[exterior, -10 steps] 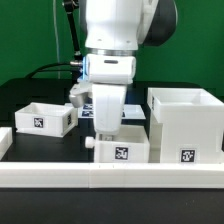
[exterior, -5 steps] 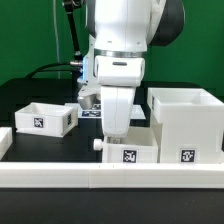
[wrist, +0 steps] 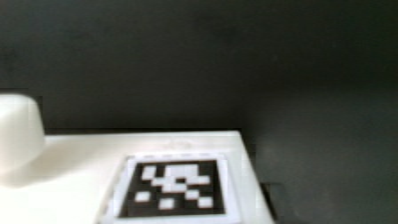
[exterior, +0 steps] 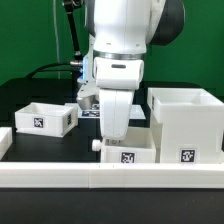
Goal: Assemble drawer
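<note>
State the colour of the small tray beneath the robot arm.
White tray, black-and-white square tag; clearest in the exterior view.

Tray left, 2nd tray mid, housing right (ext. view).

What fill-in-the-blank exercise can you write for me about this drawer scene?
1. The gripper is down at the middle tray, which sits ___ the other tray and the drawer housing.
2. The drawer housing stands on the exterior view's ___ side.
3. The long rail in front is ___ in colour.
Missing words: between; right; white.
</note>
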Available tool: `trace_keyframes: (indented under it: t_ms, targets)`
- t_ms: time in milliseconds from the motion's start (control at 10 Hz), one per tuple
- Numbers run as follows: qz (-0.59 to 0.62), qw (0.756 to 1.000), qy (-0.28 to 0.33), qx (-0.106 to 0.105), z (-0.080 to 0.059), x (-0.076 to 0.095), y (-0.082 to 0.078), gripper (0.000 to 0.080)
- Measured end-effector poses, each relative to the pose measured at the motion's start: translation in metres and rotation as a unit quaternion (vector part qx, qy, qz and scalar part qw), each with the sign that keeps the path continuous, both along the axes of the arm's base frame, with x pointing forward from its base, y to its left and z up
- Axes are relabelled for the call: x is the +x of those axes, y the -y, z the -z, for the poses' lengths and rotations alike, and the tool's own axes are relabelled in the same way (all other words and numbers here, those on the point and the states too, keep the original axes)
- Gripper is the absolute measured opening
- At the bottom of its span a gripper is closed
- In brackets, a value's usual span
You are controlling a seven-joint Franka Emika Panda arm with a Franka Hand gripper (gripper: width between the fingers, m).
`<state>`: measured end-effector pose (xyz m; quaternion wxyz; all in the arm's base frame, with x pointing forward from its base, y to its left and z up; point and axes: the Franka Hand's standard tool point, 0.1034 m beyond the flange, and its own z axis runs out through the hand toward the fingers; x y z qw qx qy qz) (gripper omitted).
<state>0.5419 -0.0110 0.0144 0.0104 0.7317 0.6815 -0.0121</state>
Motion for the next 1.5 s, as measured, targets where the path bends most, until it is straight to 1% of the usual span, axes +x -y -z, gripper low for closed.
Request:
trace_keyframes:
  t_ms: [300,400,700,1000,1500]
  targets:
    - [-0.002,1.000,0.000,-0.002,0.0001,-0.0001,0.0001,0.0041]
    - [-0.002,1.000,0.009,-0.001,0.0004,0.0010,-0.0004,0.0041]
    - [-0.008,1.000,0.006,-0.001,0.0022,-0.0020,-0.0009,0.0041]
    - [-0.031,0.999,0.006,-0.007,0.0017,-0.0016,-0.0047,0.0041]
    - [-0.026,1.000,0.005,-0.007,0.0021,-0.0018,-0.0051,0.0041]
